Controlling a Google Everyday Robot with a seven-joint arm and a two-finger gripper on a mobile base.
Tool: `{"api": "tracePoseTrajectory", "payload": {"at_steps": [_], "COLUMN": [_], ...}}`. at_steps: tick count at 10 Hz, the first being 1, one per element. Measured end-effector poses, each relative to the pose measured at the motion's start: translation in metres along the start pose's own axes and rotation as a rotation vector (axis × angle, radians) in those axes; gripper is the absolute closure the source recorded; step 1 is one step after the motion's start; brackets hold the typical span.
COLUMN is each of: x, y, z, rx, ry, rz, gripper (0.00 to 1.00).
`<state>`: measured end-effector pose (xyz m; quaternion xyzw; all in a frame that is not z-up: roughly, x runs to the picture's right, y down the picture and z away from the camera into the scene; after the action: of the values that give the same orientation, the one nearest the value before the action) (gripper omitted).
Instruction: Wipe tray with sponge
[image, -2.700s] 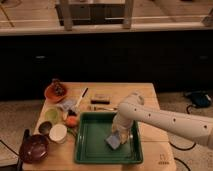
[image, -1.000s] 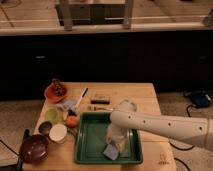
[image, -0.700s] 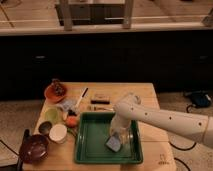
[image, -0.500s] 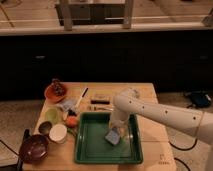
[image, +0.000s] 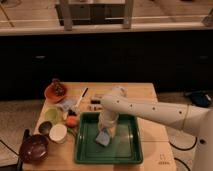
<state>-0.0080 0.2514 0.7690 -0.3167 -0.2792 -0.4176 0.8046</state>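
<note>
Worktop (image: 147, 95) of light wood stands in front of a long dark counter (image: 105, 55) and carries all the things. Next in size is the white arm (image: 160, 112) of the robot, which comes in from the right side, goes across the near right part of the worktop and bends down over the tray.

The tray (image: 127, 150) is dark green, rectangular, with a raised rim and rounded corners, and it lies flat at the near edge of the worktop, about in the middle. To the left of it, at the near left corner, sits a dark brown round bowl (image: 33, 148). An orange-red bowl (image: 55, 92) with something dark inside is at the far left corner, well apart from the tray.

The tool (image: 106, 133) points downward inside the tray, over its left half. The sponge (image: 102, 138), a small light blue-grey block, is directly at the tip of the tool and lies a little tilted on the tray floor. Whether the tool grips the sponge or only presses on it, I cannot tell.

Between the two bowls are smaller things: a white round lid (image: 58, 132) just beside the tray, a pale green round piece (image: 51, 115), a small orange item (image: 72, 121) near the far left corner of the tray, and a crumpled pale wrapper (image: 67, 104) behind them
</note>
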Motion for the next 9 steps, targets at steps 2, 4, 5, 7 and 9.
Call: {"api": "tracePoseTrajectory", "payload": {"at_steps": [2,4,5,7,9], "x": [-0.024,-0.023,-0.012,0.017,0.046], "y": [0.018,0.043,0.057,0.071,0.066], "z": [0.011,0.013,0.01,0.002,-0.006], "rx": [-0.017,-0.024,-0.022,-0.018,-0.01], "ry": [-0.018,-0.018,-0.012,0.002,0.014], "rz": [-0.05,-0.034,-0.008,0.052,0.096], "gripper": [1.0,1.0,1.0,1.0,1.0]}}
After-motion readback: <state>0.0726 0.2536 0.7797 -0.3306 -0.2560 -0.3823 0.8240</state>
